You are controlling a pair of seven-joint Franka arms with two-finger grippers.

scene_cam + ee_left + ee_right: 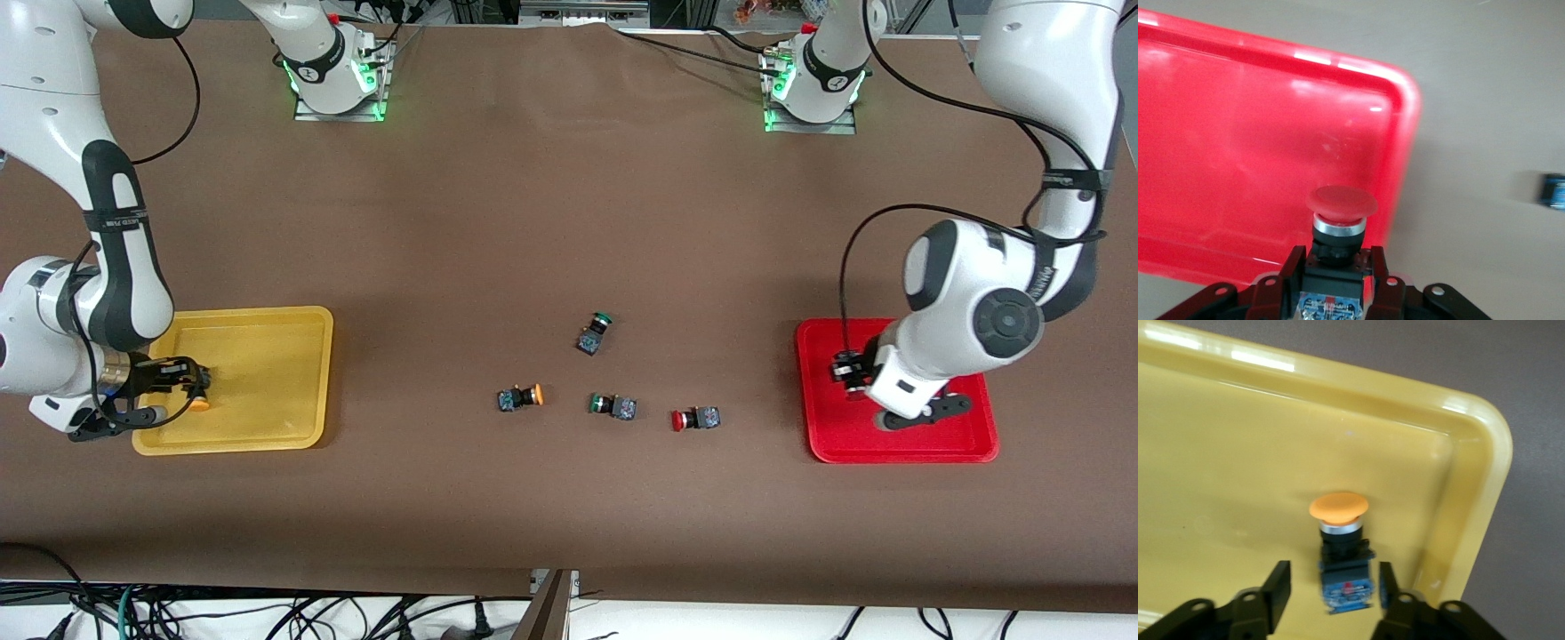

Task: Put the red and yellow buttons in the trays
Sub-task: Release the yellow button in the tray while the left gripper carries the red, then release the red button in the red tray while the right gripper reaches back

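Four loose buttons cluster mid-table: a green-capped button [593, 334], a yellow-capped button [520, 397], a second green-capped button [613, 406] and a red-capped button [696, 418], with narrow gaps between them. Wide bare table [551, 204] separates them from the yellow tray [267, 324] and red tray [822, 444], whose raised rims block low passes.

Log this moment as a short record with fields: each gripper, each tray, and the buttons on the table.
left gripper: shut on red button, over red tray
right gripper: open, yellow button between its fingers, over yellow tray
loose yellow button: on table between the trays
loose red button: on table, toward the red tray
green buttons: on table, mid-table
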